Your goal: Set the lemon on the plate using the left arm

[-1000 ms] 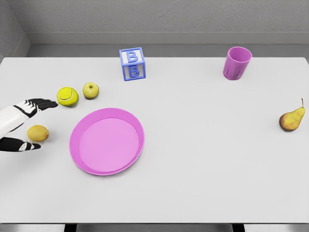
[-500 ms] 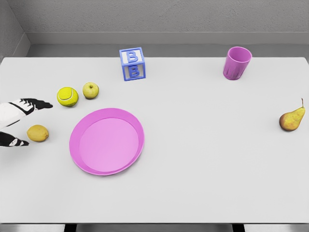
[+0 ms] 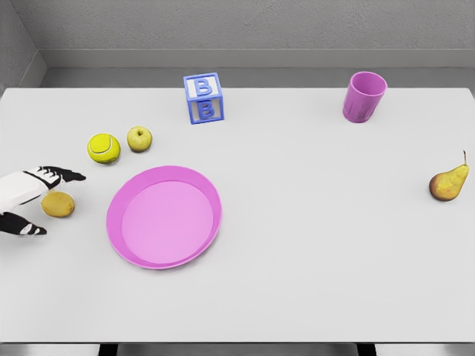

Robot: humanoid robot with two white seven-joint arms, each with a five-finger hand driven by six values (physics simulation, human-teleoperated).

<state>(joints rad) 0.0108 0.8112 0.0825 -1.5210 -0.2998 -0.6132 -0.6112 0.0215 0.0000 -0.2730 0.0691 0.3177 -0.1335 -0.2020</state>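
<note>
The lemon (image 3: 58,204) lay on the bench (image 3: 312,245), just left of the plate (image 3: 164,216). The left robot hand (image 3: 33,200) bracketed it from the left, fingers (image 3: 63,176) spread apart and grasping nothing, with the lemon's long axis running roughly left-right toward the plate.

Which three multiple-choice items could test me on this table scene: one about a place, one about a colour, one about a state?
1. Where does the lemon lie?
A. on the plate
B. left of the plate
C. beside the cup

2. Which colour is the block?
A. blue
B. red
C. green

3. How does the left hand stand?
A. fingers open around the lemon
B. lifting the lemon
C. resting on the pear

Answers: B, the plate is bare; A, blue faces with a letter B; A, fingers spread either side, lemon still on the table.
</note>
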